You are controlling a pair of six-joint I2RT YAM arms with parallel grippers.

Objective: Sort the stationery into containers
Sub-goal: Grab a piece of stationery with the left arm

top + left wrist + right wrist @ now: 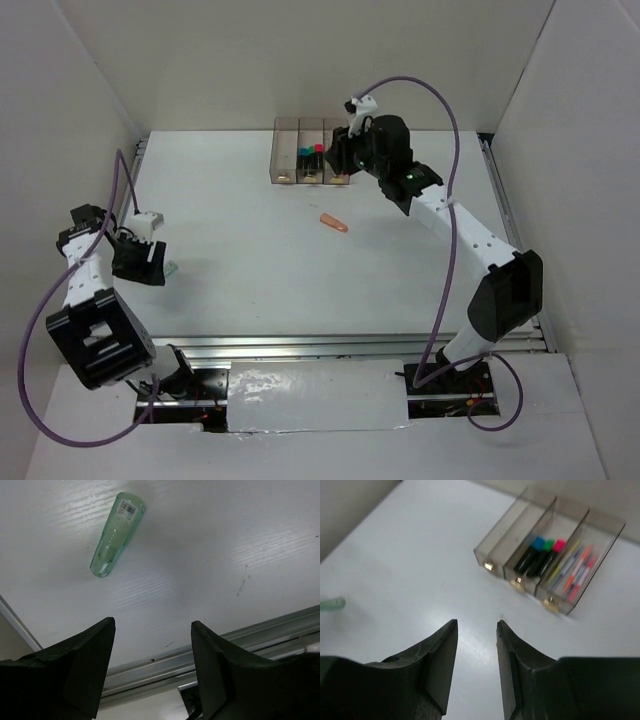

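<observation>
1. The pale green pen [116, 535] looks like a short, translucent plastic barrel, so probably light and stiff. It is also smooth and round, and likely to roll or slip if pinched near an end.
2. The best hold is judged to be across the middle of the barrel, clear of the barcode label at its far end.
3. The left gripper [152, 625] has its jaws apart with nothing between them. The pen lies flat on the table ahead of it and to the left of the gap, not touching either finger.
4. The right gripper [476, 625] hovers with a narrow, empty gap. The containers [600, 517] sit ahead of it to the right.
5. An orange-salmon pen [334, 222] lies loose on the table near the containers.
</observation>
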